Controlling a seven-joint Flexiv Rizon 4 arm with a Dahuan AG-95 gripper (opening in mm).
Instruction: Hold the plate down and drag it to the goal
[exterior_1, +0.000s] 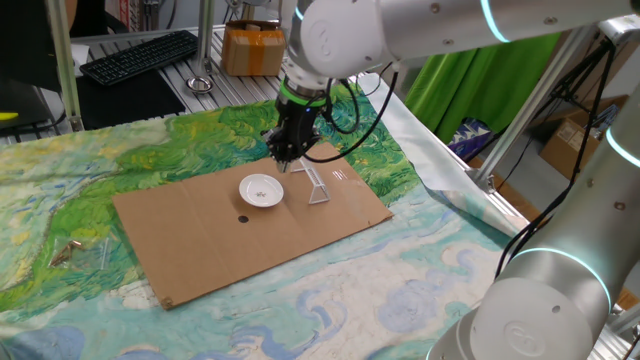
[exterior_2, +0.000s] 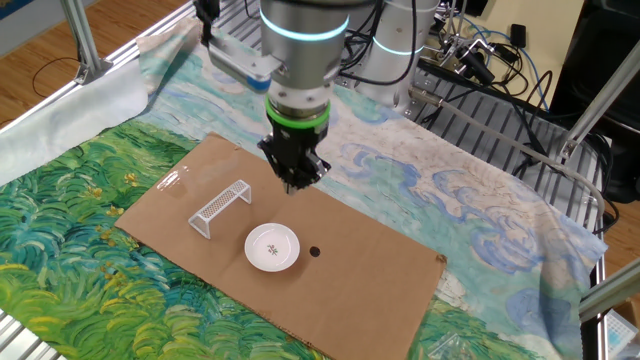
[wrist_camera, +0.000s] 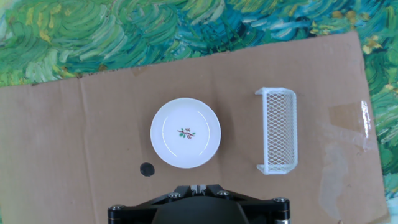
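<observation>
The plate (exterior_1: 261, 190) (exterior_2: 272, 247) (wrist_camera: 185, 132) is a small round white dish with a tiny red-green mark at its centre, lying flat on a brown cardboard sheet (exterior_1: 200, 250). The goal (exterior_1: 318, 185) (exterior_2: 220, 208) (wrist_camera: 277, 130), a small whitish mesh-like bracket with upright sides, stands a short gap away from the plate. My gripper (exterior_1: 283, 158) (exterior_2: 297, 186) (wrist_camera: 197, 186) hangs above the cardboard just beside the plate, apart from it. Its jaws are shut together with nothing between them.
A small black dot (wrist_camera: 146, 169) marks the cardboard near the plate, on the side away from the goal. Clear tape (wrist_camera: 351, 115) lies past the goal. The cardboard rests on a green-blue painted cloth (exterior_1: 60, 200). A keyboard (exterior_1: 140, 55) and a box (exterior_1: 252, 50) sit behind.
</observation>
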